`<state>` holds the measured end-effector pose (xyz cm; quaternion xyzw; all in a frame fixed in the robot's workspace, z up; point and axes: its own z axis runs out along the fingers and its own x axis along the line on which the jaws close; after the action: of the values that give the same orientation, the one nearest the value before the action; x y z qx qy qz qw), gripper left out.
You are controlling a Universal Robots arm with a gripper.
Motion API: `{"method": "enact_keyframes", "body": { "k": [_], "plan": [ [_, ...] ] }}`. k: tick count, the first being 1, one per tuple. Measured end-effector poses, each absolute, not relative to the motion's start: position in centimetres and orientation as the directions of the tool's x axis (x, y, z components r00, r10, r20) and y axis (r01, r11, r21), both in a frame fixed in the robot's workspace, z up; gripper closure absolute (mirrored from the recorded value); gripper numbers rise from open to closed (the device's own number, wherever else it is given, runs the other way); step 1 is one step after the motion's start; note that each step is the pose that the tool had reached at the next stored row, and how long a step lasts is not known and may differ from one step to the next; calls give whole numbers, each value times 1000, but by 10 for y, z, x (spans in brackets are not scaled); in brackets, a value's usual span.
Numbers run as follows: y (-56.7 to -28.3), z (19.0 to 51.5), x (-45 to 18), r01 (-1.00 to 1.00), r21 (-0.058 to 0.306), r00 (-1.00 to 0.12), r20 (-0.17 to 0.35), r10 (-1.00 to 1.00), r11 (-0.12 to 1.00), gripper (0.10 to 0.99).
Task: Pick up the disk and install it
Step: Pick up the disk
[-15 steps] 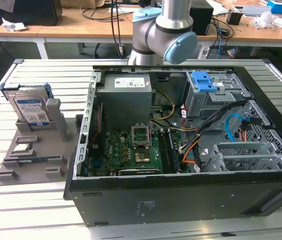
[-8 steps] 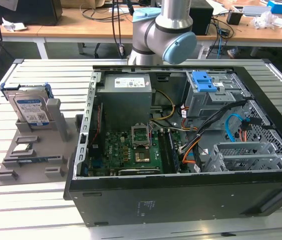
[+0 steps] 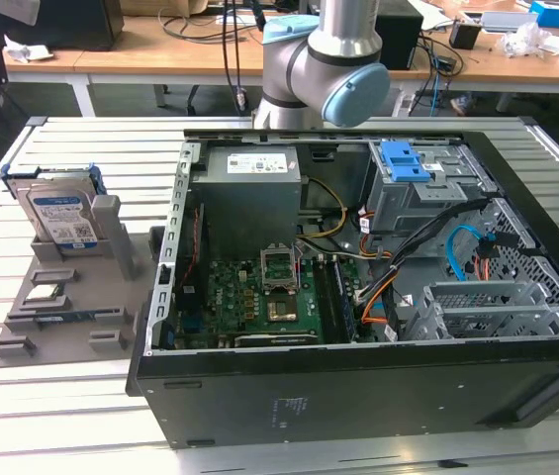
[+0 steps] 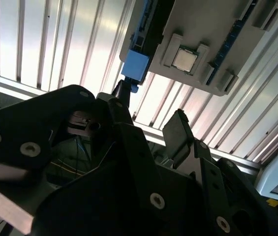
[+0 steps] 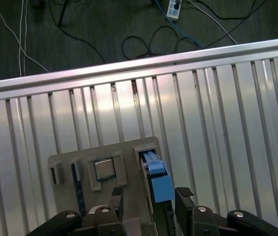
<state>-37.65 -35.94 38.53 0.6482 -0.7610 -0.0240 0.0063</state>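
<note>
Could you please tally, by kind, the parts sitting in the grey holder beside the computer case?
disk: 1
processor chip: 1
memory stick: 1
Total: 3

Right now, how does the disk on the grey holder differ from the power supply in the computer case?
The disk stands on edge outside the computer case; the power supply sits inside it. The disk is far smaller with a blue frame; the power supply is plain grey. Both carry a label.
</note>
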Motion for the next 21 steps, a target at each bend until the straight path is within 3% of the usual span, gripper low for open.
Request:
{"method": "enact_keyframes", "body": {
  "k": [21],
  "plan": [
    [-356,356,-372,-988,43,-149,-11,-989,148,545]
  ]
}}
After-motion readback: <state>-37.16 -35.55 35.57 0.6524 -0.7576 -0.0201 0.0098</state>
